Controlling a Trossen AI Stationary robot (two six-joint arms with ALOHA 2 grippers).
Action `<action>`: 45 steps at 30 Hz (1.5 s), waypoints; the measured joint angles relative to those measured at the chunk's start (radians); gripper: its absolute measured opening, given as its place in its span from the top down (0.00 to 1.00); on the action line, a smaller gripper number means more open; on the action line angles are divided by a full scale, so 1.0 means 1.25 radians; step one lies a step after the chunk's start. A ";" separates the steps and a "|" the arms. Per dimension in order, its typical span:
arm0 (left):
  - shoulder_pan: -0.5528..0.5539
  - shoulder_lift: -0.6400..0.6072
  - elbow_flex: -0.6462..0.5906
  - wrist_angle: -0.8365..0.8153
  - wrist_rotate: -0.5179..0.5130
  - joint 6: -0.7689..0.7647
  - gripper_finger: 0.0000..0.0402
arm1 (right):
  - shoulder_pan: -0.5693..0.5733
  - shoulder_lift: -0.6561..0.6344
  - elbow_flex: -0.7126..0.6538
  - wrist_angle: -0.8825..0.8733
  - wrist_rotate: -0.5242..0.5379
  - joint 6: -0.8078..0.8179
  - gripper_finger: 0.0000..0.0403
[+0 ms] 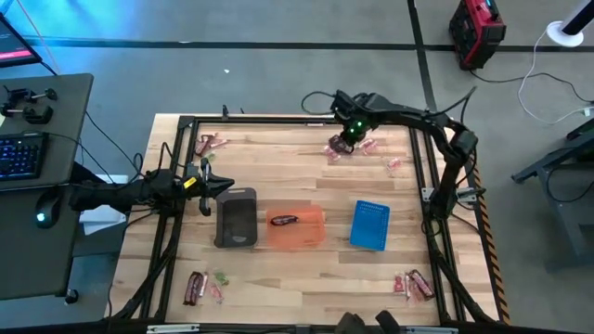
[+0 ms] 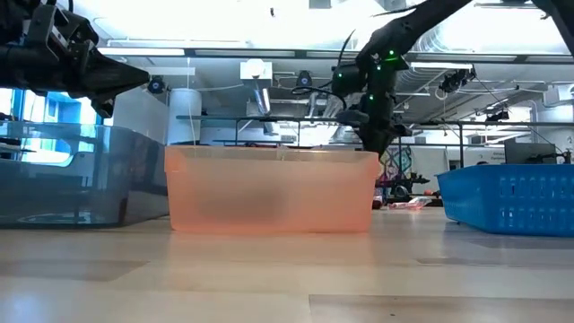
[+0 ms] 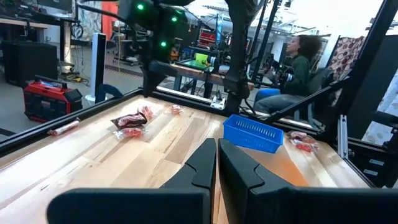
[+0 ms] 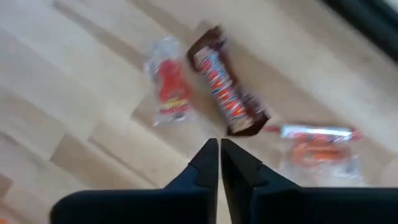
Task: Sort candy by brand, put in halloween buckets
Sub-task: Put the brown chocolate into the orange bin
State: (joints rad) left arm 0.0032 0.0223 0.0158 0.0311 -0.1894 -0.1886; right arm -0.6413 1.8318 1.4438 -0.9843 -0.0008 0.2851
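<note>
Barely started, I'd say. Three buckets sit mid-table: grey bucket [image 1: 236,218] and blue bucket [image 1: 370,224] look empty, orange bucket [image 1: 297,228] holds one bar. Candy piles [image 1: 209,142] wait at all four corners. Right gripper [image 1: 347,136], fingers pinched shut w/ nothing between, hangs over a brown bar [image 4: 226,92]. Left gripper [image 1: 223,185], also closed & empty, idles by the grey one.

Your right gripper [image 4: 219,163] hung over the worktop's far side with its fingers pressed together, arm stretched inward from the right edge. Your left gripper [image 3: 217,168] waited at the left side, level, fingers likewise closed.
</note>
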 joint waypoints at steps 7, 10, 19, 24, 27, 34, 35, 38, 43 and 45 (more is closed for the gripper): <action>0.000 0.000 0.000 0.000 0.000 0.000 0.98 | -0.040 0.031 0.001 -0.003 -0.008 -0.125 0.65; 0.000 0.000 0.000 0.000 0.000 0.000 0.98 | -0.042 0.050 0.001 0.005 -0.021 -0.207 0.51; 0.000 0.000 0.000 0.000 0.000 0.000 0.98 | -0.040 0.099 0.000 0.048 -0.005 -0.397 0.36; 0.000 0.000 0.000 0.000 0.000 0.000 0.98 | -0.043 0.133 0.000 0.055 0.013 -0.448 0.36; 0.000 0.000 0.000 0.000 0.000 0.000 0.98 | -0.043 0.158 0.000 0.058 0.007 -0.463 0.36; 0.000 0.000 0.000 0.000 0.000 0.001 0.98 | -0.043 0.192 0.001 0.058 0.000 -0.465 0.43; 0.000 0.000 0.000 0.000 0.000 0.000 0.98 | -0.043 0.192 0.001 0.057 0.001 -0.465 0.47; 0.000 0.000 0.000 0.000 0.000 0.000 0.98 | -0.044 0.184 -0.001 0.052 0.007 -0.463 0.64; 0.000 0.000 0.000 0.000 0.000 0.000 0.98 | -0.063 0.134 -0.002 0.048 0.016 -0.458 0.92; 0.000 0.000 0.000 0.000 0.000 0.000 0.98 | -0.071 0.104 -0.002 0.047 0.019 -0.441 0.92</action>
State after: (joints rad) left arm 0.0034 0.0223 0.0158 0.0310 -0.1894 -0.1886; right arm -0.7297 1.9618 1.4410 -0.9257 0.0225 -0.2660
